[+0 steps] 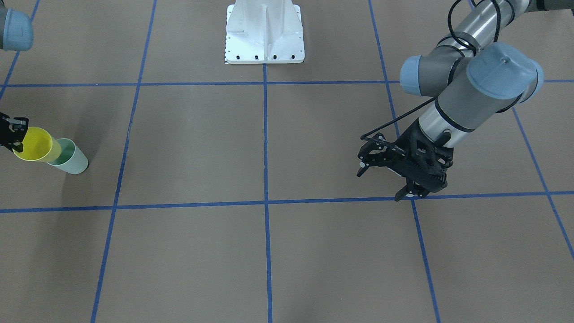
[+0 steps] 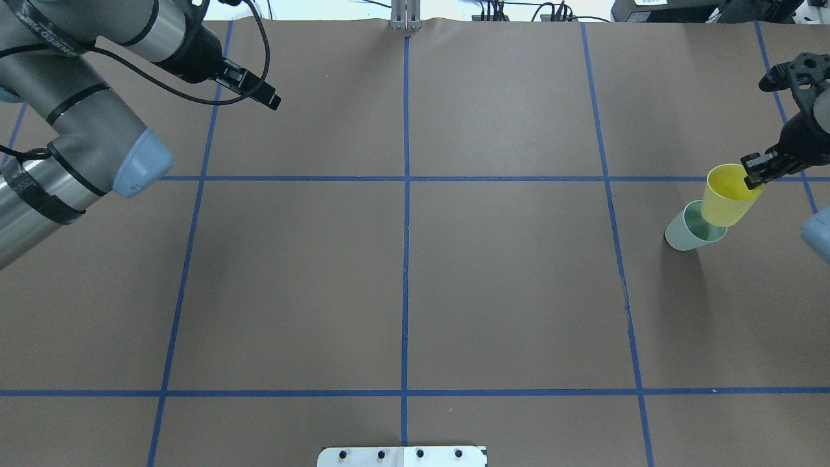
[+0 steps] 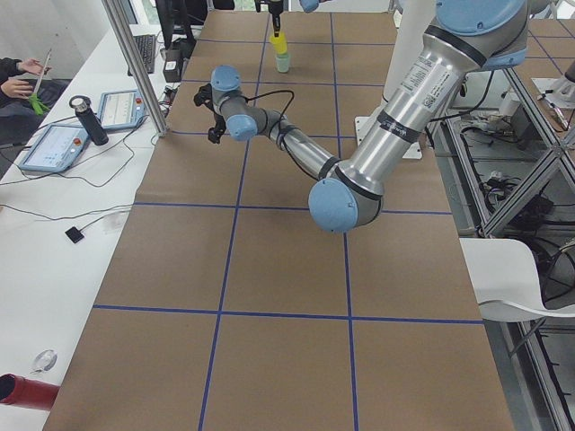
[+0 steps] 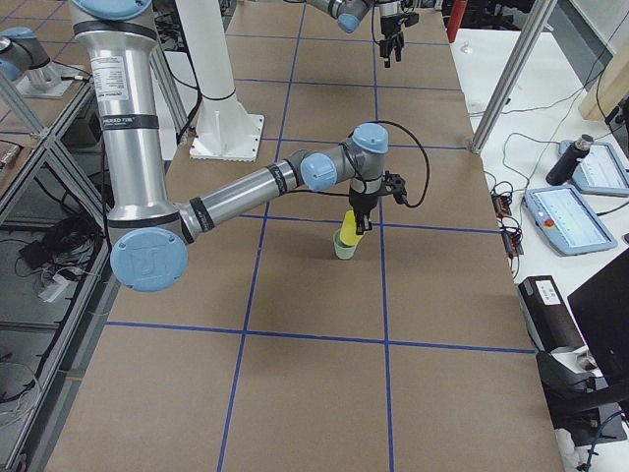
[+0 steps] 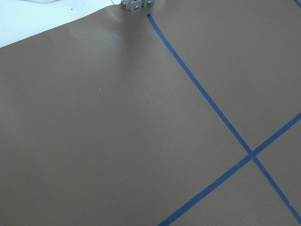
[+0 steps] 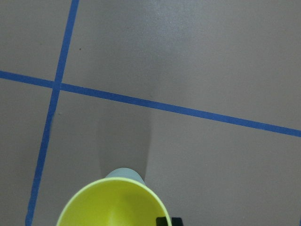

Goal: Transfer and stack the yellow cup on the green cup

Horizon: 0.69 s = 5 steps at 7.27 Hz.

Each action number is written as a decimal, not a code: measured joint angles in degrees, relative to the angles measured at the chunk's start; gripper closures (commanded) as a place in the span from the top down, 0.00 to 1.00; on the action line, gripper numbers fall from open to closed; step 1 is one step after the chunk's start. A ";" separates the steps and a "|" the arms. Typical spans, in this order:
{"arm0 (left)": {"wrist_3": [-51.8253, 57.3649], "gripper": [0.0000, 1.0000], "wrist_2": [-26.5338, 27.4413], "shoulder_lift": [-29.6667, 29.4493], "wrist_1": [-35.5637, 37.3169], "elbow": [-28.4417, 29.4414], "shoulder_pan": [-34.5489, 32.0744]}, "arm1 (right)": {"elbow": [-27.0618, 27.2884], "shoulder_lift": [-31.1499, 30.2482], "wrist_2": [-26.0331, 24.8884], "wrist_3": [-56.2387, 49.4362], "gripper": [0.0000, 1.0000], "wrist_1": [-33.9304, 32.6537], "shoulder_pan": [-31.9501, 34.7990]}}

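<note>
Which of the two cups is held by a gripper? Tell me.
The yellow cup: the right gripper pinches its rim, while the green cup stands ungripped beneath it.

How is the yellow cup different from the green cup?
The yellow cup is bright yellow; the green cup is pale mint. The right gripper pinches the yellow cup's rim, while the green cup stands free on the table. The yellow cup sits higher, its base at the green cup's mouth. Both are small, tapered, handleless and open end up.
</note>
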 measured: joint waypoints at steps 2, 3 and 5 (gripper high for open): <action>0.00 1.00 0.00 0.15 -0.16 0.04 -0.10 | -0.25 0.07 -0.04 0.00 0.00 0.01 -0.96; 0.00 1.00 0.00 0.23 -0.25 0.02 -0.13 | -0.35 0.09 -0.02 0.00 0.00 0.01 -1.26; 0.00 1.00 0.00 0.38 -0.40 0.00 -0.15 | -0.52 0.13 -0.04 0.00 0.00 0.07 -1.67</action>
